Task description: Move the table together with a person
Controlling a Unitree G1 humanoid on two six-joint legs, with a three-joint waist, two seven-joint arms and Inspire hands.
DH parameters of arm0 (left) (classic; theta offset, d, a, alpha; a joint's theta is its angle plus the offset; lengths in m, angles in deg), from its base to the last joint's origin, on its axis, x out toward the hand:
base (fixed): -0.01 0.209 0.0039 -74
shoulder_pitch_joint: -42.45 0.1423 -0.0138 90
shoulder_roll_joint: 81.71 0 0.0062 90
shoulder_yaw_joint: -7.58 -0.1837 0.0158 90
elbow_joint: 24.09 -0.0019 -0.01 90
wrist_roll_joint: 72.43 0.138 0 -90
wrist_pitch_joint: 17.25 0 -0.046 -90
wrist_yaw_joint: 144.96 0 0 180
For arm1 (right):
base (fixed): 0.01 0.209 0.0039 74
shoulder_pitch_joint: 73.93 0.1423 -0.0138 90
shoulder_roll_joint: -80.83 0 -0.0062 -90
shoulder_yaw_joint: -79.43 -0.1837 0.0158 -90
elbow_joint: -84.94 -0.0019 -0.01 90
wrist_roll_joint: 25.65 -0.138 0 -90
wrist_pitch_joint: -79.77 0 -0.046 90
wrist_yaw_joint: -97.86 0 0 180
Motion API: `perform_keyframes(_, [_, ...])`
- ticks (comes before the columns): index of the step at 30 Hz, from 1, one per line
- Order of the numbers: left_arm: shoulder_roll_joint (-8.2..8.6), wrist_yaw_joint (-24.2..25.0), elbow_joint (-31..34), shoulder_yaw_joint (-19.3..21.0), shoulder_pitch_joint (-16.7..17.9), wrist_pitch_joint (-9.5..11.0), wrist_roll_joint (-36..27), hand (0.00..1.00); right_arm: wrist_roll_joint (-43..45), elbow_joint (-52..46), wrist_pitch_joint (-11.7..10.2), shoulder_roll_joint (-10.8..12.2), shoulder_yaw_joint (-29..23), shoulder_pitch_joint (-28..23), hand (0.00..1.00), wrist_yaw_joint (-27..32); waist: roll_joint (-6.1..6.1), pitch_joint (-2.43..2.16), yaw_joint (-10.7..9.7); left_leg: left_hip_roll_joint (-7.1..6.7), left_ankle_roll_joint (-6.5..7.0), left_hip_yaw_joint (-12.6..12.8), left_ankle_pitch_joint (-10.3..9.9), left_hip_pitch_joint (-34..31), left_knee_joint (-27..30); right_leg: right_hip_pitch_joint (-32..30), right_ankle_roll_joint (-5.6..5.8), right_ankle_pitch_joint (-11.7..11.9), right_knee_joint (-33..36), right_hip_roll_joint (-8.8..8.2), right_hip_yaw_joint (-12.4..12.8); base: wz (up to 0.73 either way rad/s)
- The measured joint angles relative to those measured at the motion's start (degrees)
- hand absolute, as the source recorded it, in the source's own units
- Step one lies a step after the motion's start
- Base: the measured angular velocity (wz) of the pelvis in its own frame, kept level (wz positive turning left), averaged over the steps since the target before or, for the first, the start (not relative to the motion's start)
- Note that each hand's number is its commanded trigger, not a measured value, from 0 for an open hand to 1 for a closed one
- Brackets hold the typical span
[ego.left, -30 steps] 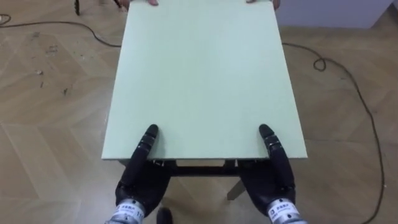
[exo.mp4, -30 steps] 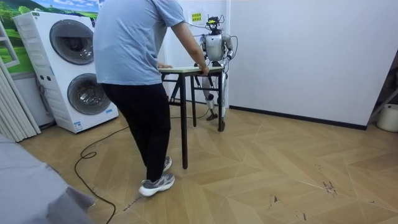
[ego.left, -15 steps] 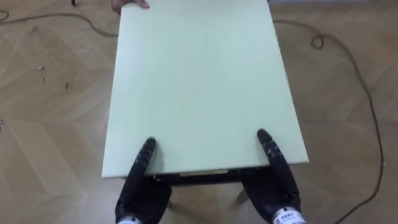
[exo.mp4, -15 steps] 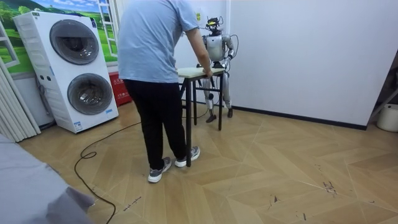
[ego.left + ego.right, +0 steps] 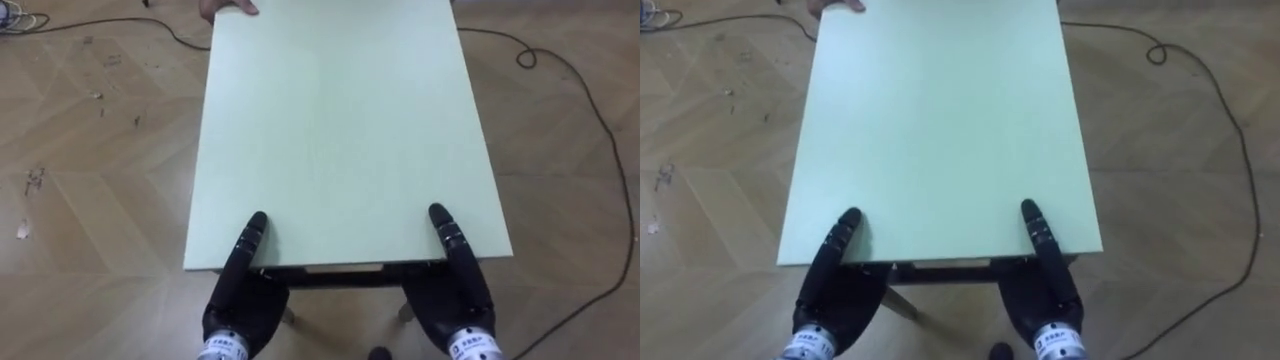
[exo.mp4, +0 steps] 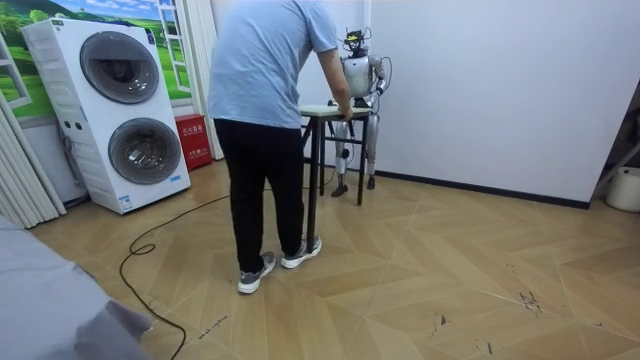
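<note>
left robot hand [image 5: 240, 298], right robot hand [image 5: 457, 293], thumbs atop table [image 5: 340, 120] edge, grip unclear

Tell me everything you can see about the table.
The table is a rectangular, pale green, smooth-looking top on dark legs, held level. It is between the robot and a person, near a white wall. The robot's left hand and right hand reach over and under its near edge; the person's hand rests on the far edge.
</note>
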Motion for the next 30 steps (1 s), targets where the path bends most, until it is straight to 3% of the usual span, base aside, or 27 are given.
perform_keyframes(2, [0.01,0.0,-0.1,-0.1,-0.1,0.0,0.0,1.0,-0.5,0.4,0.4,0.0,-0.2,0.4,1.0,0.0,-1.33,-0.07,-0.7,-1.49,1.56,0.6,0.9,-1.9,1.0,0.7,1.99,4.1,-4.2,-0.87,1.1,-0.02])
perform_keyframes(3, [0.02,-0.1,-0.2,0.0,-0.1,0.0,0.0,1.0,-0.5,0.6,0.8,0.0,-0.4,0.5,1.0,0.0,-1.38,-0.02,-0.7,-1.17,2.66,2.2,1.2,-3.1,1.9,0.9,6.28,5.9,-5.1,-1.1,2.5,0.06])
perform_keyframes(4, [-0.09,-0.2,-0.4,0.0,-0.1,-0.2,-0.1,1.0,-0.5,0.8,1.1,0.1,-0.6,0.1,1.0,0.0,-0.71,0.21,-1.0,0.42,3.11,4.8,1.5,-3.7,2.7,-0.1,6.9,1.2,2.5,-2.15,2.7,0.17])
perform_keyframes(5, [-0.27,-0.3,-0.5,-0.2,-0.1,-0.3,0.0,1.0,-0.7,0.8,1.3,0.1,-0.7,-0.4,1.0,0.0,-0.7,0.21,-1.4,0.81,3.19,5.5,2.1,-3.6,2.3,-0.4,7.01,-2.3,7.4,-2.91,2.2,0.4])
perform_keyframes(6, [-0.34,-0.3,-0.5,-0.5,-0.2,-0.3,0.1,1.0,-1.3,0.8,1.6,0.1,-0.9,-1.0,1.0,0.0,-1.01,0.08,-1.8,1.12,3.35,6.9,3.3,-3.5,1.0,-0.2,6.75,-8.5,16.8,-4.61,2.5,0.22])
perform_keyframes(7, [-0.17,-0.3,-0.5,-0.5,-0.2,-0.3,0.1,1.0,-2.1,0.7,1.6,0.1,-1.0,-1.0,1.0,0.0,-1.06,0.05,-1.3,1.27,3.66,8.2,4.3,-3.6,0.2,1.2,7.06,-13.0,23.4,-5.96,3.1,0.04])
perform_keyframes(9, [0.15,-0.3,0.1,-0.4,-0.2,-0.3,0.8,1.0,-3.2,0.7,1.6,0.0,-1.0,-0.9,1.0,0.0,-1.09,0.01,0.1,1.33,4.02,8.9,5.1,-4.3,0.2,5.8,8.5,-17.3,27.6,-7.08,4.4,-0.25])
perform_keyframes(12, [0.07,-0.3,1.2,-0.1,-0.2,-0.4,1.2,1.0,-4.6,0.6,1.2,0.0,-0.1,-0.7,1.0,0.0,-1.94,-0.09,1.7,1.2,4.02,9.5,6.3,-6.0,0.1,15.3,9.85,-21.4,22.3,-7.07,5.7,-0.16])
perform_keyframes(14, [-0.3,-0.3,2.0,0.4,-0.2,-0.2,1.3,1.0,-4.9,0.6,0.5,0.0,0.8,0.2,1.0,0.0,-2.9,-0.17,2.6,1.2,3.69,10.6,7.4,-7.3,-0.6,17.8,10.1,-22.8,14.6,-6.04,6.4,-0.28])
perform_keyframes(16, [-0.6,-0.5,3.3,1.3,-0.2,-0.1,1.8,1.0,-4.8,0.6,0.3,0.2,1.3,1.4,1.0,0.0,-3.7,-0.16,4.3,1.59,3.0,10.9,8.9,-8.9,-1.1,19.3,10.0,-22.3,6.0,-4.65,6.1,-0.36])
perform_keyframes(19, [-0.42,-0.5,3.4,2.1,-0.2,-0.2,3.1,1.0,-4.9,0.7,0.2,0.3,1.7,1.8,1.0,0.0,-4.2,-0.14,5.9,1.8,2.06,10.0,9.7,-9.8,-1.1,21.0,9.7,-21.5,0.4,-3.39,4.4,-0.21])
perform_keyframes(25, [-0.74,-0.5,3.5,2.2,-0.2,0.2,3.4,1.0,-4.9,1.0,-1.2,0.2,3.0,2.2,1.0,-0.5,-4.07,-0.05,5.9,3.49,0.58,7.5,11.4,-11.6,-1.1,21.0,7.89,-20.4,-1.6,-1.0,2.7,0.11])
perform_keyframes(30, [-0.87,-0.5,3.5,2.1,0.1,0.3,3.4,1.0,-4.9,1.1,-1.8,0.0,3.4,2.2,1.0,-0.9,-3.9,0.04,5.8,3.77,0.1,5.4,12.3,-12.5,-1.1,21.1,7.66,-20.2,-1.6,-0.28,0.5,0.21])
